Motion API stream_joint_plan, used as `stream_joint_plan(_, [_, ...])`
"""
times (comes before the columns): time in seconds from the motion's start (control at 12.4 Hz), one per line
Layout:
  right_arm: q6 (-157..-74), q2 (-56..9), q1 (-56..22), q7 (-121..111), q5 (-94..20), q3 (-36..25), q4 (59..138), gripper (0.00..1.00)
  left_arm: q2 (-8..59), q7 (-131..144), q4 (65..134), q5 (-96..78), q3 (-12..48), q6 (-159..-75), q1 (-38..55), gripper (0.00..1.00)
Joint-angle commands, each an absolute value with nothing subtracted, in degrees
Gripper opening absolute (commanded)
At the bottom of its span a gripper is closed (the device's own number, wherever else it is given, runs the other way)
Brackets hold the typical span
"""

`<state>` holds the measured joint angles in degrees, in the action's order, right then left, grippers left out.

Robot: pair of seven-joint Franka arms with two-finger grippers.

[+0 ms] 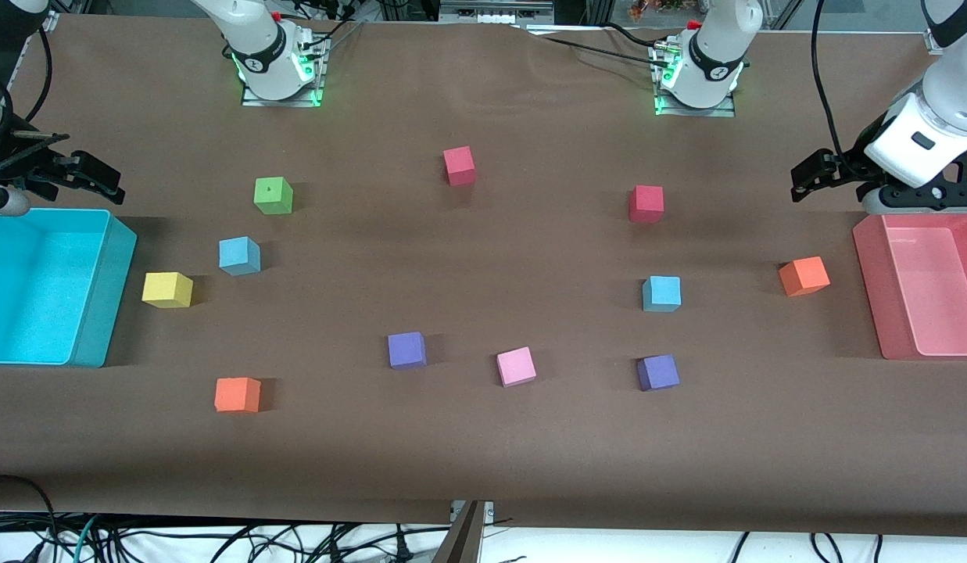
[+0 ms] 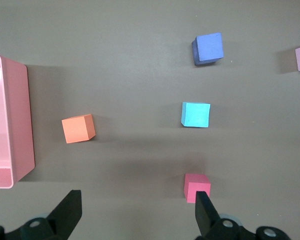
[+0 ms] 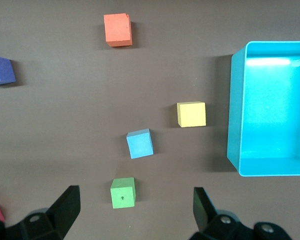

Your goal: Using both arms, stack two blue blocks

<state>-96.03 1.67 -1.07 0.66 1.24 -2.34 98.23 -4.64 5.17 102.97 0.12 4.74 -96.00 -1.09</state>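
Note:
One sky-blue block [image 1: 239, 256] lies toward the right arm's end of the table, between a green cube and a yellow cube; it also shows in the right wrist view [image 3: 140, 143]. The other blue block [image 1: 661, 293] lies toward the left arm's end, between a red cube and a purple cube; it also shows in the left wrist view [image 2: 196, 114]. My right gripper [image 1: 100, 178] hangs open and empty by the cyan bin's edge. My left gripper [image 1: 811, 173] hangs open and empty by the pink bin's edge. Both blocks are apart from both grippers.
A cyan bin [image 1: 100, 297] stands at the right arm's end and a pink bin [image 1: 870, 289] at the left arm's end. Green [image 1: 273, 195], yellow [image 1: 167, 289], orange [image 1: 237, 394] [image 1: 804, 276], red [image 1: 459, 166] [image 1: 646, 203], purple [image 1: 406, 349] [image 1: 657, 372] and pink [image 1: 516, 366] cubes are scattered about.

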Motion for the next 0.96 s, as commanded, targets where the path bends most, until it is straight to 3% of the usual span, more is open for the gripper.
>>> stream_joint_plan(0.0, [-96.68, 3.78, -0.88, 0.26, 0.35, -2.20, 100.28, 1.00, -5.45, 4.22, 103.01, -0.79, 4.66, -95.80, -0.88, 1.00])
stream_joint_plan(0.88, [-93.08, 1.59, -0.35, 0.18, -0.53, -2.46, 100.11, 1.00, -5.36, 4.39, 103.01, -0.79, 4.48, -95.19, -0.79, 1.00])
